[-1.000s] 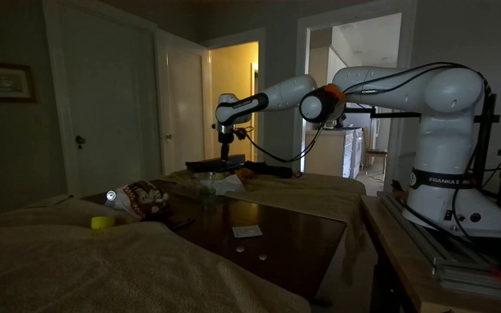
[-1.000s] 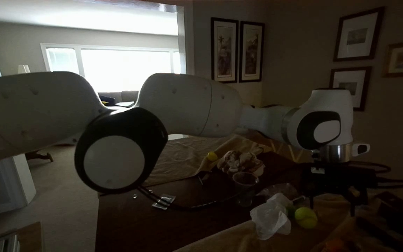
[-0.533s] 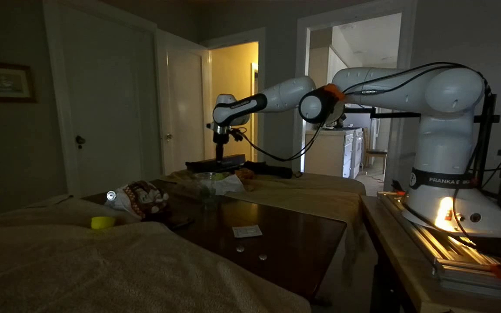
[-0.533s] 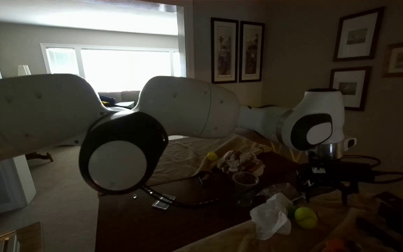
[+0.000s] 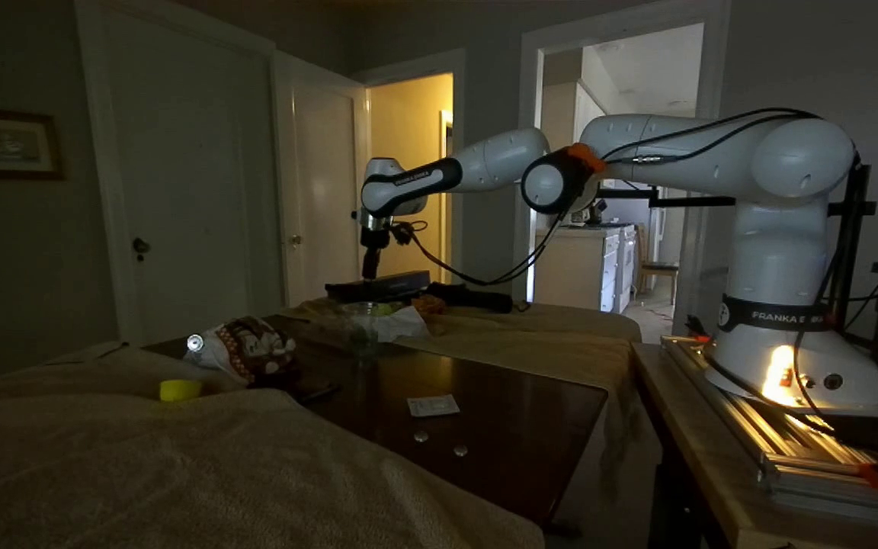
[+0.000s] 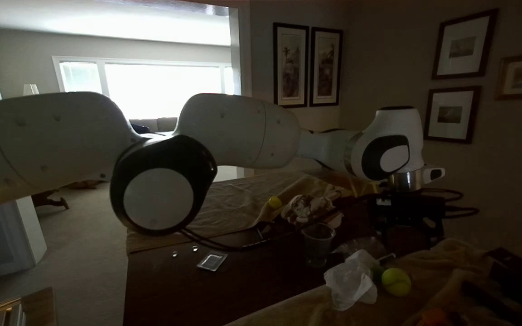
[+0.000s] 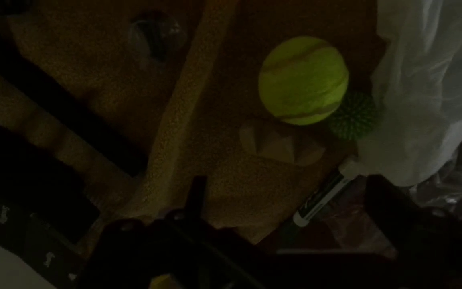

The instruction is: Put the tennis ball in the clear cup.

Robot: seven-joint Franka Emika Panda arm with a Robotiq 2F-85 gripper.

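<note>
The yellow-green tennis ball (image 7: 303,80) lies on the brown cloth in the wrist view, forward of the fingertips and not between them. It also shows in an exterior view (image 6: 396,281), beside the white crumpled plastic. The clear cup (image 6: 317,244) stands upright on the dark table, and it shows in an exterior view (image 5: 363,332) too. My gripper (image 7: 287,180) is open and empty, with its dark fingers wide apart. In both exterior views the gripper (image 6: 409,244) hangs above the cloth, pointing down (image 5: 369,276), higher than the ball and apart from it.
White plastic (image 7: 427,80) and a spiky green ball (image 7: 353,116) touch or nearly touch the tennis ball. A faceted block (image 7: 281,142) and a marker (image 7: 327,192) lie close by. Black objects (image 5: 378,286), a patterned bag (image 5: 248,347) and a squat yellow object (image 5: 180,390) are around.
My gripper has moved left in both exterior views and ends somewhat higher in the view with the window. It stays open. The tennis ball and the cup have not moved.
</note>
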